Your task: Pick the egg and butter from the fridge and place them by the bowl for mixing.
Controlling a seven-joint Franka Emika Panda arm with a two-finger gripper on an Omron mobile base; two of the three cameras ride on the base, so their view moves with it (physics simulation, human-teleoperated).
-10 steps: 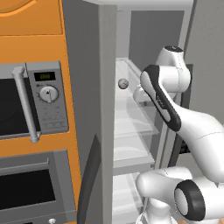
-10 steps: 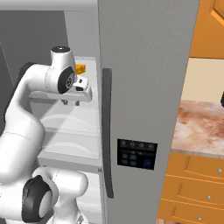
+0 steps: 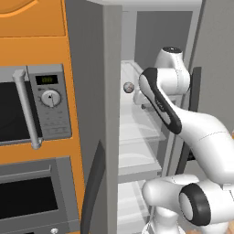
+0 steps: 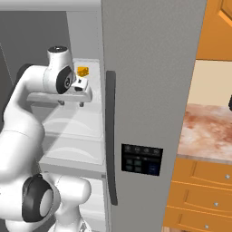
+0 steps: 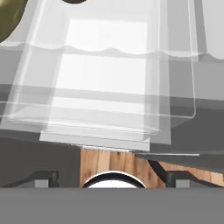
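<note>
The arm has shifted slightly since the earlier frame, hand inside the fridge [image 4: 149, 90]. One egg [image 3: 128, 87] and one butter [image 4: 82, 71] sit on the upper shelf [image 4: 77, 118]. Fingers [image 4: 82, 104] spread apart, holding nothing.

Matt grey fridge [image 4: 149, 68] with clear glass shelves [image 3: 137, 132], glossy black handle [image 4: 111, 136], smooth egg [image 3: 129, 87]

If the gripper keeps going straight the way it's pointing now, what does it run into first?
Most likely a clear glass shelf of the fridge. The gripper points downward, and the hand view looks straight down through stacked shelves to the wooden floor. Nothing else lies in that line, though depth through the glass is hard to judge.
</note>
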